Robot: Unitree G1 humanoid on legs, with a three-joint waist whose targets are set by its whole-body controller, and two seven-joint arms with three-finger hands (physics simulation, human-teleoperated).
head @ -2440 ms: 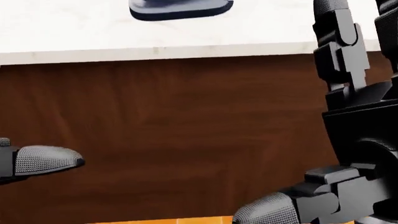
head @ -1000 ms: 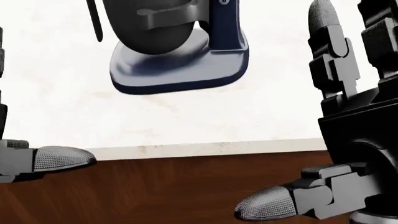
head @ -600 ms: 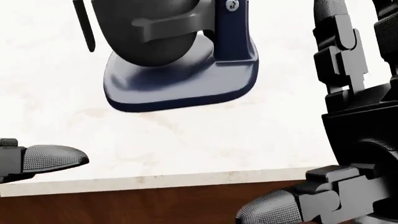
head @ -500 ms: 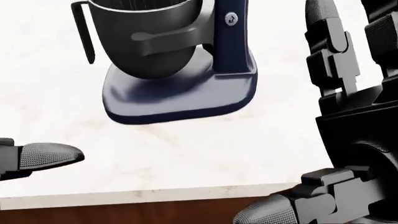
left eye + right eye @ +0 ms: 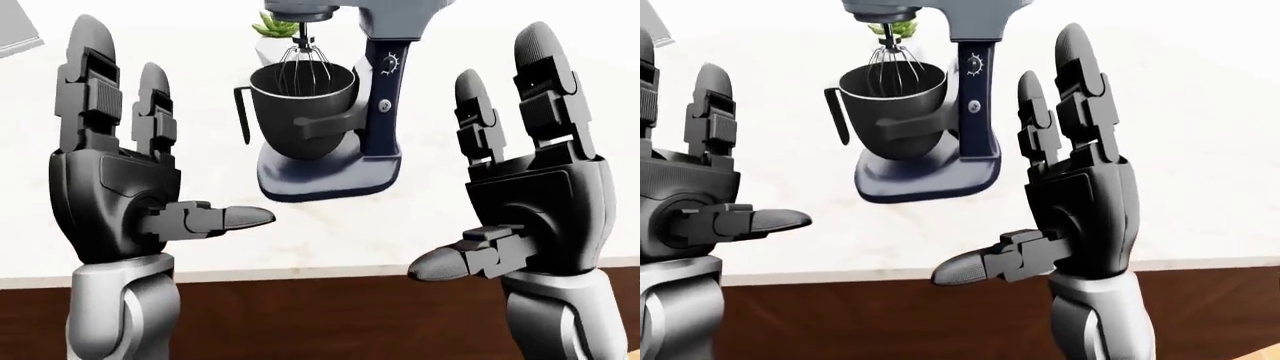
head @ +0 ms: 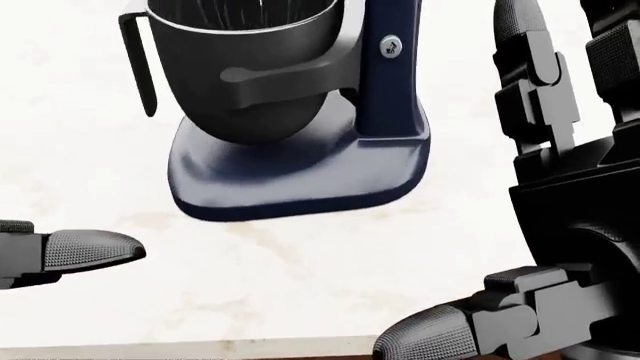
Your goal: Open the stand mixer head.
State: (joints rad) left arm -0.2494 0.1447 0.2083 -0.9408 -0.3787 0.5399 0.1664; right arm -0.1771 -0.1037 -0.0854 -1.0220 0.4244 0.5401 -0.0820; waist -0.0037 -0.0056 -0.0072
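The stand mixer [image 5: 375,112] stands on the white counter in the upper middle of the left-eye view. It has a dark blue base [image 6: 300,176], and its grey head [image 5: 405,15], cut off by the top edge, sits down over a dark bowl [image 5: 300,94] with a wire whisk [image 5: 303,64] inside. My left hand [image 5: 170,135] is raised at the left and my right hand [image 5: 480,150] at the right. Both are open with fingers upright and thumbs pointing inward. They are on either side of the mixer and lower in the view, touching nothing.
The white marble counter [image 5: 330,240] ends in a pale edge above a brown wooden cabinet front [image 5: 330,315]. A green plant in a white pot [image 5: 272,36] shows behind the bowl. A grey object [image 5: 15,30] sits in the top left corner.
The head camera has shifted: the counter edge has slid down the picture, and the mixer base and bowl now show larger. Both hands keep the same open pose.
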